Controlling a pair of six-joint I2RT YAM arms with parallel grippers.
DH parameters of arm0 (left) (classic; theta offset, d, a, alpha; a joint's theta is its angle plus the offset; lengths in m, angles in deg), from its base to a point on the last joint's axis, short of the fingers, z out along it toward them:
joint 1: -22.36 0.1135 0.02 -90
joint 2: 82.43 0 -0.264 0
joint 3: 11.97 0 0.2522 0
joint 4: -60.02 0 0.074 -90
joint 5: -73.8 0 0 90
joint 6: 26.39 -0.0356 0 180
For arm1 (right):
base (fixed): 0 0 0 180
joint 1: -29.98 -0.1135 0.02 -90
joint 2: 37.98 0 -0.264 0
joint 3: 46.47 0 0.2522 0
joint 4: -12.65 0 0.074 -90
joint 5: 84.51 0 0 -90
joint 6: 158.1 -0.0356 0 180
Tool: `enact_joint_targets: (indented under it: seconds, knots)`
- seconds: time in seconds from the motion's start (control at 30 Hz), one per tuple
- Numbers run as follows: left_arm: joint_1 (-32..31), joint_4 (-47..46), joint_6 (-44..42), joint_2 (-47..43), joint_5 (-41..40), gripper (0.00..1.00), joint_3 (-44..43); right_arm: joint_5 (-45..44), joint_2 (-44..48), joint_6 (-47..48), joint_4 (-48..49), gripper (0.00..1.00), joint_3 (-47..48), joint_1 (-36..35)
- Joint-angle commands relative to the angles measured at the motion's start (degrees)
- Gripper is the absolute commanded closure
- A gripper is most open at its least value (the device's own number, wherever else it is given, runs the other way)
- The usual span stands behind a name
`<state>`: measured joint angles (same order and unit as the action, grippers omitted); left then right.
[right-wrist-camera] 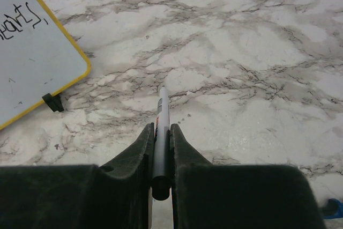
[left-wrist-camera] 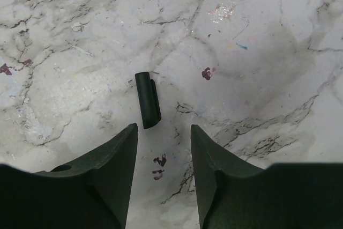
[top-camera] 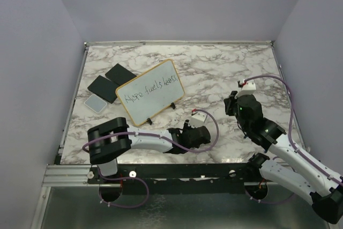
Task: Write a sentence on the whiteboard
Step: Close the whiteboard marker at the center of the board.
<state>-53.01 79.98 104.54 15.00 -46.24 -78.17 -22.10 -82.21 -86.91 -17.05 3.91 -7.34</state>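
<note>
Lying just ahead of the left gripper (left-wrist-camera: 163, 128), a short black cap (left-wrist-camera: 147, 100) rests flat on the table (top-camera: 225, 73). Its near end comes close to the tip of the left finger, a little left of the middle line. Its long axis points almost straight away from the gripper, only slightly slanted, so the jaws would close across its narrow width. This gripper is open and holds nothing; the gap is wider than the cap. I judge that it must go forward, down and a little to the left before it closes.

The right gripper (right-wrist-camera: 162, 128) is closed on a marker (right-wrist-camera: 163, 105), whose slim pale barrel sticks out forward between the fingers. This arm is well apart on the right side, so the left arm is the nearer one to the cap.

The whiteboard (top-camera: 155, 110) stands tilted on little black feet (right-wrist-camera: 52, 102) at the left middle of the table, beyond the left gripper. The sentence (top-camera: 150, 94) crosses it in one thin dark line.

The cap is smooth dark plastic, a tube with a small clip. The table has a glossy marble pattern, and the board is smooth white with a thin yellow frame and rounded corners.
</note>
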Motion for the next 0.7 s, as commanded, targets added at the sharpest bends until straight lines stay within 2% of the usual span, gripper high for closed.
enact_joint_targets:
  seconds: [0.0, 0.23, 0.5, 0.67]
  knots:
    - [0.1, 1.9, 0.4, 1.2, -3.0, 0.55, -1.8, 0.8, 0.9, -1.6, 0.1, 0.99, -0.8, 0.2]
    - [0.4, 2.2, -0.2, 2.6, -2.7, 0.56, -2.5, 1.1, 1.3, -2.2, -0.4, 0.99, -1.2, 0.2]
    - [1.4, 2.3, -0.4, 3.5, -2.8, 0.63, -2.8, 1.1, 1.7, -2.7, -0.6, 1.00, -1.5, 0.2]
    - [2.5, 2.2, -1.7, 4.4, 0.0, 0.66, -3.6, 1.4, 1.5, -2.9, -0.5, 0.99, -1.8, 0.2]
